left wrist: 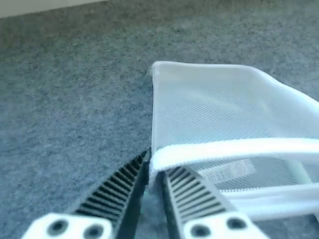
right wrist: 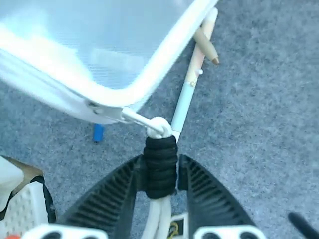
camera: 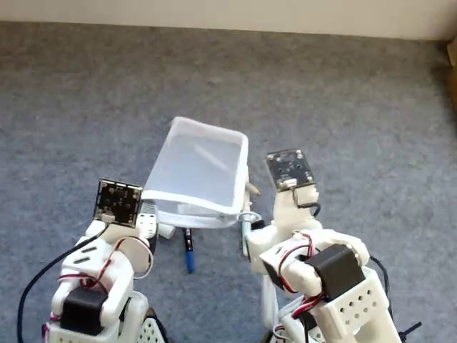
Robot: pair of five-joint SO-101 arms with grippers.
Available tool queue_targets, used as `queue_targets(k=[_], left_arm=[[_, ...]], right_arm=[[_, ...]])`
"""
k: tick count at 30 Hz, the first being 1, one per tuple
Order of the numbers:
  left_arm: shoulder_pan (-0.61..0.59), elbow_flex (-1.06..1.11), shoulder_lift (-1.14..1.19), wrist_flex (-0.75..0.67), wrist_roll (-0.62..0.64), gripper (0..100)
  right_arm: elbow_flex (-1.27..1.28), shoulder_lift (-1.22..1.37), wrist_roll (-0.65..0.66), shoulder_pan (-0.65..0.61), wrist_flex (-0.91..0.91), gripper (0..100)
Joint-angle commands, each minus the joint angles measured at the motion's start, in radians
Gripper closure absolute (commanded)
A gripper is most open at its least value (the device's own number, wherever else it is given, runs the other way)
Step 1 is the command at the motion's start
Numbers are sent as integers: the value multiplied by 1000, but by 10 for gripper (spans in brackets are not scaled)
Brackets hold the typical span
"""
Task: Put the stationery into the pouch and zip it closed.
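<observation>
- Pinching the pouch (camera: pixel 200 168) from both near corners: it sat mid-desk, with the mouth edge facing 6 o'clock toward the arms.
- Left jaws were closed on the pouch's rim at its 8 o'clock corner (left wrist: pixel 155 160).
- Right jaws were clamped on the black-wrapped zip pull (right wrist: pixel 160 167) at the 4 o'clock corner. Its cord ran to the slider (right wrist: pixel 107 112).
- Progress, as judged: early. The blue pen (camera: pixel 189 251) lay on the desk (camera: pixel 343 93) at 6 o'clock of the pouch, partly under the mouth edge and not inside.
- The pale pen (right wrist: pixel 192 84) lay along the pouch's 3 o'clock edge, touching or just beside it, also outside.
- Could not tell whether anything was already inside through the mesh.
- The mouth looked at least partly open and the zip was not run closed.
- Left to do: load the stationery, then draw the slider across.
- Room: there was open desk from 9 through 12 to 3 o'clock. The tight spot was 6 o'clock, where both arms, the blue pen and the pouch mouth crowded together.
</observation>
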Motion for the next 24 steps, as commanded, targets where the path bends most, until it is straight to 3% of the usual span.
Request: queue_targets(k=[1,8,14,24], left_arm=[[-13,-159,-1,55,-9,994],[-142,-294,16,100,-11,994],[-249,-366,220,101,-12,994],[-266,-581,490,244,-5,994]], right_arm=[[-58,-15,9,64,-2,820],[-58,-19,9,79,-35,820],[-24,-13,9,79,-139,820],[174,-13,9,79,-358,821]])
